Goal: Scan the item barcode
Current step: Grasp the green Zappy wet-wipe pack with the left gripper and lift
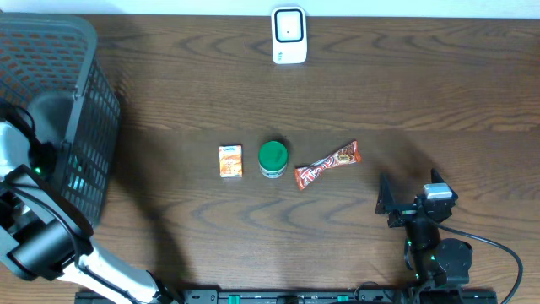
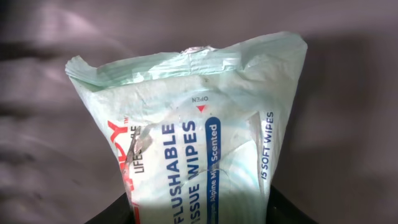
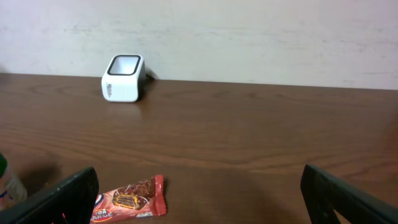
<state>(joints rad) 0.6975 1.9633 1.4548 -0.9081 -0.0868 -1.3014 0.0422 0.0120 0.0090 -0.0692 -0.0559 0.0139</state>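
The pale green soft-plastic pack of flushable wipes (image 2: 199,137) is clenched at its lower end by the left hand (image 2: 199,213), apparently inside the dark mesh basket (image 1: 84,101) at the counter's left edge. It looks light, squashy and slick, so gripping its full middle should hold better than its crinkled seam. The right hand (image 3: 199,193) is released near the front edge.

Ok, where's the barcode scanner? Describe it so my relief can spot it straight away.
Look at the dark brown wooden table, then its far edge, near the middle. The small white upright box with a dark window stands there alone, well apart from the row of small orange carton, green-lidded tub and red snack wrapper at mid-table.
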